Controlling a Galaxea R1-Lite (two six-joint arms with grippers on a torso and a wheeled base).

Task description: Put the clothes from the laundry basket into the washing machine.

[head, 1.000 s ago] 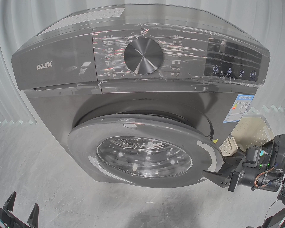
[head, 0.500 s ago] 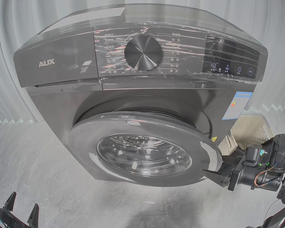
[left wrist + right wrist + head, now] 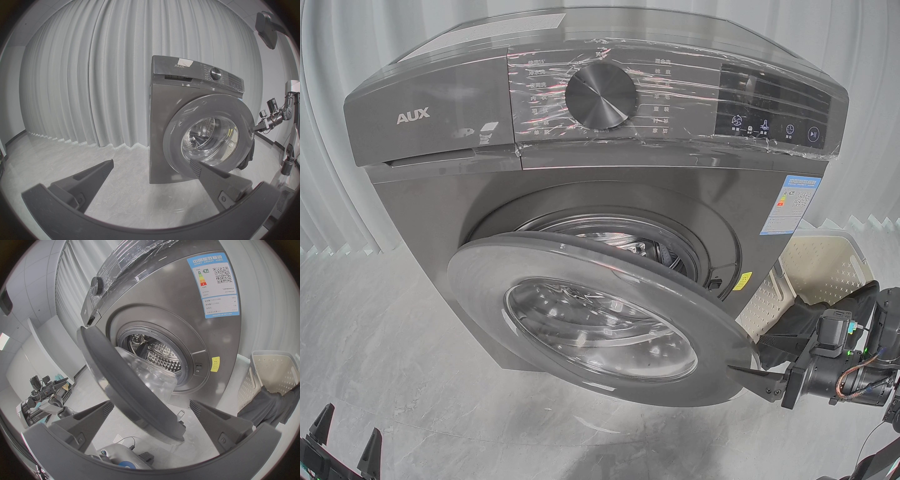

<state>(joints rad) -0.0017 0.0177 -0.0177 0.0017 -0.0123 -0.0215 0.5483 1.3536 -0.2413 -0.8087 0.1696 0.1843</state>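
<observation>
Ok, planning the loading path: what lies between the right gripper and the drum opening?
The half-open door, its edge between the spread jaws of the right gripper, stands before the drum opening; the right wrist view shows it.

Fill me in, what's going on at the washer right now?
The right gripper sits at the free edge of the round glass-windowed door of the grey front-loading washing machine, jaws open with the rim between them. The door stands partly open, showing the steel drum, with no clothes visible inside. Dark clothes hang over the cream perforated laundry basket on the floor beside the machine. The left gripper hangs low, jaws open, holding nothing.
</observation>
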